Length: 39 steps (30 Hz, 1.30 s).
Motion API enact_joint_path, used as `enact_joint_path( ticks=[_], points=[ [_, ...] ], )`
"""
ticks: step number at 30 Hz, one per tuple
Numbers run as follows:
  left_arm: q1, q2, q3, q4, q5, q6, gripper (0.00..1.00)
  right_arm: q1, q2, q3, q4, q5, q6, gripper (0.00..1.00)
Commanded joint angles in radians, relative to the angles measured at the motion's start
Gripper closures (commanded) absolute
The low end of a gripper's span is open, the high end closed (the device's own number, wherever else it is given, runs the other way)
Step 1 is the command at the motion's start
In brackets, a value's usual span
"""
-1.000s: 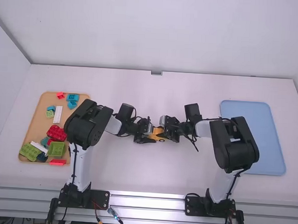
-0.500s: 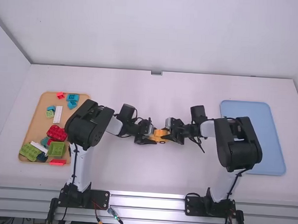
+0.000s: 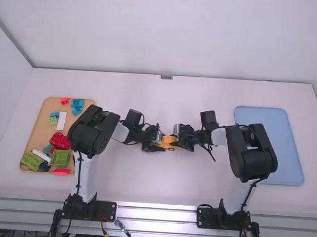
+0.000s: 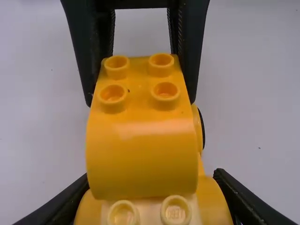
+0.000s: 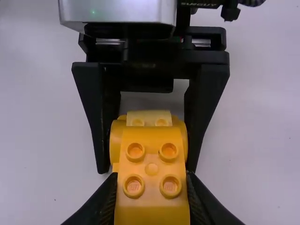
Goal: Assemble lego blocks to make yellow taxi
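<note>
High view: over the last second the right pincer backed off from the left pincer, then eased slightly in again; left pincer held position. Read it as a seating or alignment tweak on the taxi, fit not confirmed. Yellow assembly sat between the two pincers, above the desk. Left wrist view: left pincer was clamped on the base's rounded yellow sides, pale studded piece between its fingers; right pincer opposite pinched the glossy curved brick, four hollow studs up, black-tyred wheel lower at its side. Right wrist view: that brick ran out from between right pincer's fingers toward left pincer, overlapping the base, roughly in line.
</note>
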Motion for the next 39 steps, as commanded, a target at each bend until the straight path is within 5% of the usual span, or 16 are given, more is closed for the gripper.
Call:
enact_joint_path(
  ticks=[1,12,32,39],
  points=[
    [-0.019,0.008,-0.014,-0.004,-0.047,0.023,0.54,0.002,0.032,-0.013,0.005,-0.057,-0.003,1.0],
    [-0.019,0.008,-0.014,-0.006,-0.047,0.024,0.55,-0.001,0.032,-0.013,0.005,-0.08,-0.015,1.0],
    [-0.019,0.008,-0.014,-0.002,-0.047,0.024,0.56,0.079,0.032,-0.014,-0.055,0.36,0.117,1.0],
    [-0.019,0.008,-0.013,-0.003,-0.047,0.023,0.57,0.027,0.019,-0.011,-0.018,0.074,0.026,1.0]
  ],
)
